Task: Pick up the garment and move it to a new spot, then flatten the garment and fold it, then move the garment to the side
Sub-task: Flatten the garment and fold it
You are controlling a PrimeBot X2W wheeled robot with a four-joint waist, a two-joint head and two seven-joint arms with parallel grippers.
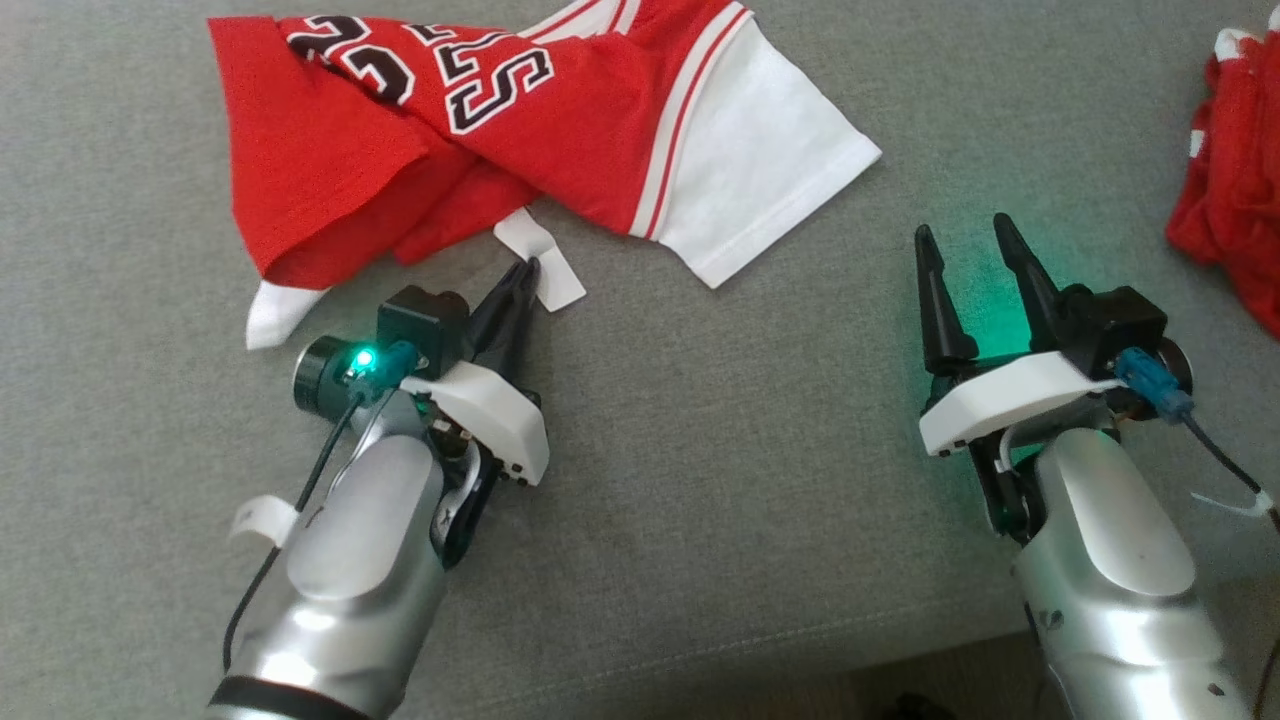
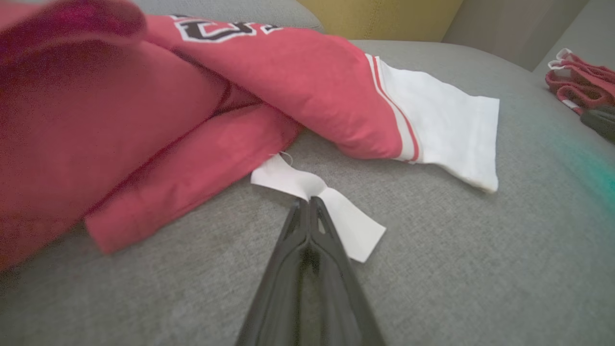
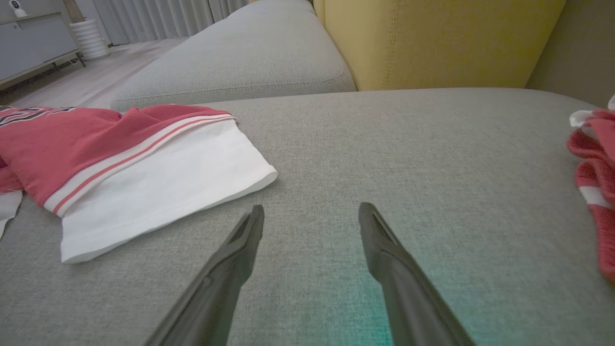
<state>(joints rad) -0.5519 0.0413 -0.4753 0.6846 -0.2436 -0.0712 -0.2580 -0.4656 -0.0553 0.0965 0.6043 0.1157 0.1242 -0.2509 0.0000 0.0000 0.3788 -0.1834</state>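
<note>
Red garment (image 1: 580, 120) with white sleeves lies twisted and bunched on the grey cushion (image 1: 720, 480).

This looks like a home living room. The work surface is the wide grey fabric seat of a sofa (image 3: 384, 144) with a yellow upholstered backrest (image 3: 432, 38). A red and white garment (image 3: 120, 158) lies on it. Beyond are long pale curtains (image 3: 158, 17), a light wooden floor (image 3: 81, 81) and a low grey cabinet (image 3: 33, 43).

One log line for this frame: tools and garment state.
left tool shut on white tag | right tool open, clear of jersey | jersey crumpled on grey cushion, not yet lifted
</note>
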